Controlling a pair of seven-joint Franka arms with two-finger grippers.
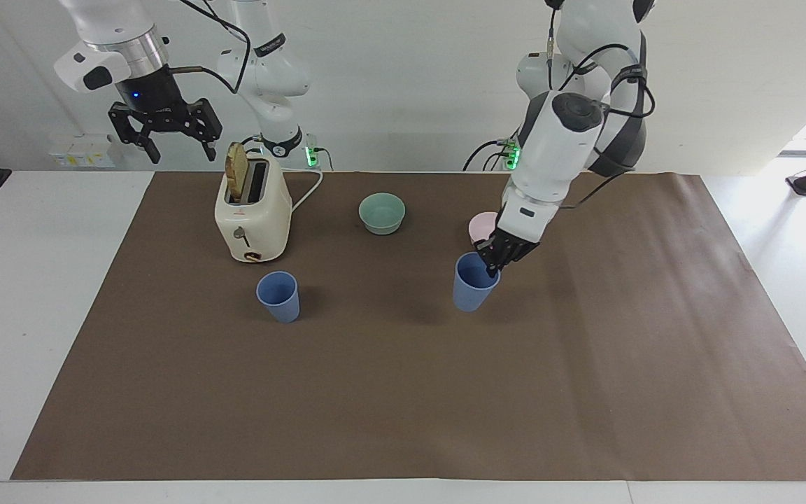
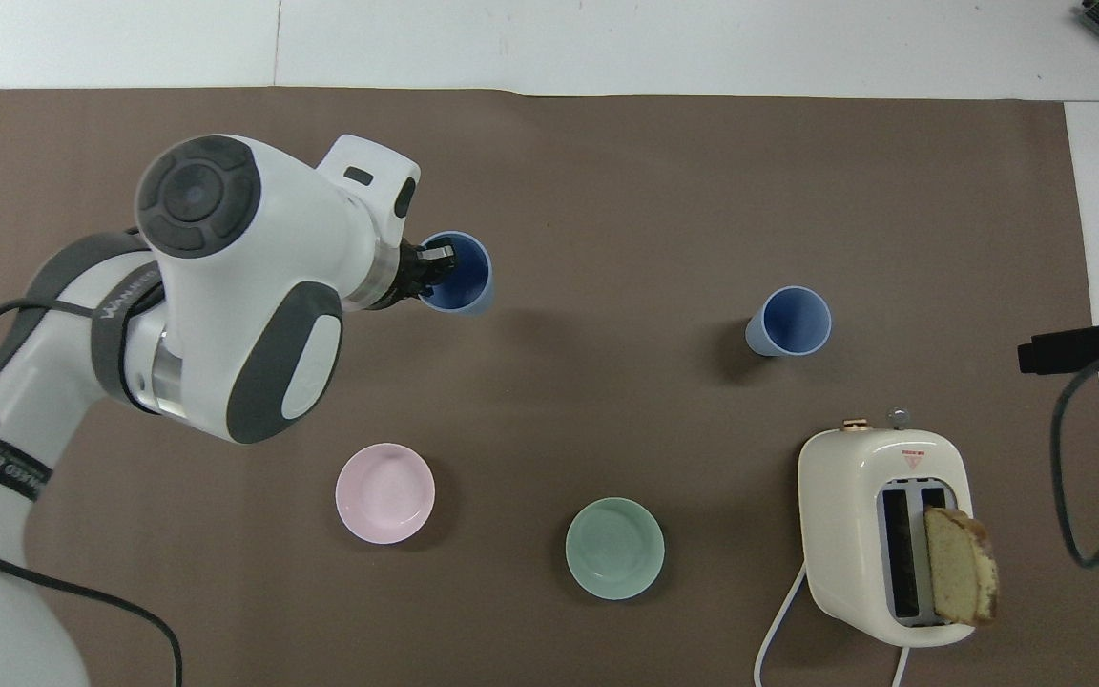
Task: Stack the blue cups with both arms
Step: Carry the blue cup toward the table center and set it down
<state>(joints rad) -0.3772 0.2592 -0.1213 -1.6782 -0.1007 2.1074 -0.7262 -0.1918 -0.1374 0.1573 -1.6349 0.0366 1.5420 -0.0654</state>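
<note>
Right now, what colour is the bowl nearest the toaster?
Mint green, clearest in the overhead view.

Counting it up: two blue cups, one at the middle of the facing frame and one left of centre. Two bowls, a green bowl and a pink bowl, the pink one half hidden in that view, so go by the overhead frame. One toaster, upper left, with what looks like one slice of bread in it. One brown mat. Two robot arms, two grippers: left gripper, right gripper.
</note>
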